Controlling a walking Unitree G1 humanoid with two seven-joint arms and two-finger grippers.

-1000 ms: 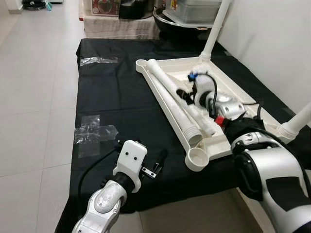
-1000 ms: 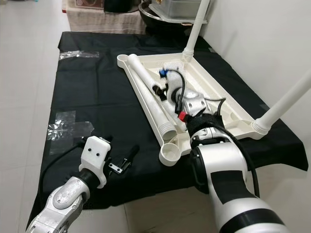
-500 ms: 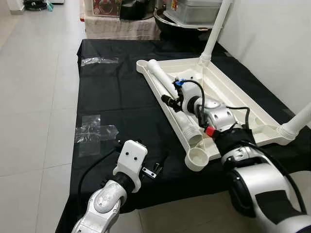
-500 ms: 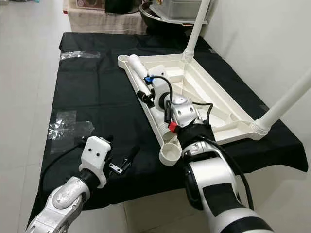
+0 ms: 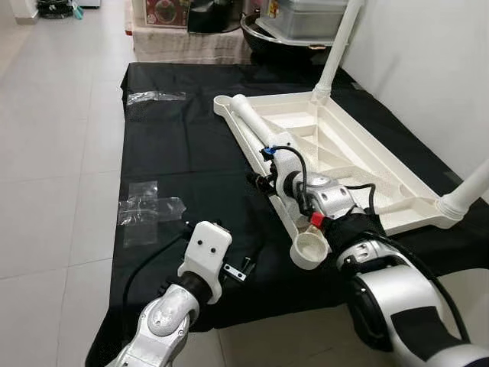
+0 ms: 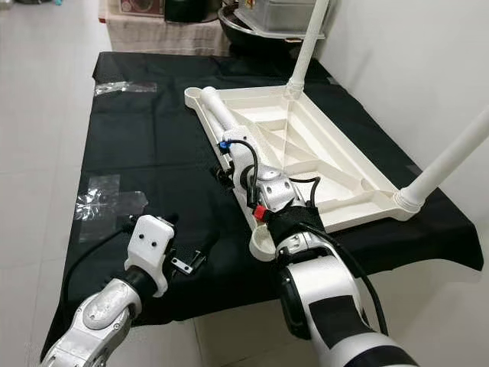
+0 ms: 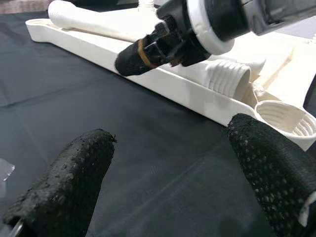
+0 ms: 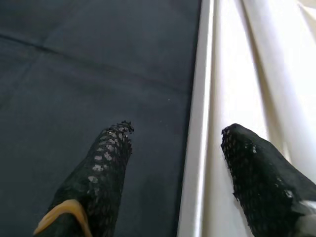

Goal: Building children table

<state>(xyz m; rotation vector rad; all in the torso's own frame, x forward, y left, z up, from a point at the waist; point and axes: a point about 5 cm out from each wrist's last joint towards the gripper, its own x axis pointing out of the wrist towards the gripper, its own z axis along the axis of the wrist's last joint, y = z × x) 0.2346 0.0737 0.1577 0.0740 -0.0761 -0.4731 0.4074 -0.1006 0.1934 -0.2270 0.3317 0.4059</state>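
The right gripper (image 8: 173, 163), jaws open, straddles the near-left rim of the inverted tabletop (image 5: 359, 157). The left gripper (image 7: 163, 182), jaws open, hovers above the black cloth (image 5: 183, 153).

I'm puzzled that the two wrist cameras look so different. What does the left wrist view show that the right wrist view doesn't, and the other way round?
Left wrist view: the open left gripper facing the loose leg's ribbed end, the round corner socket and the right arm's wrist. Right wrist view: the open right gripper straddling the upturned tabletop's rim, one finger over cloth, one over the white inside. Shared: the black cloth and that rim.
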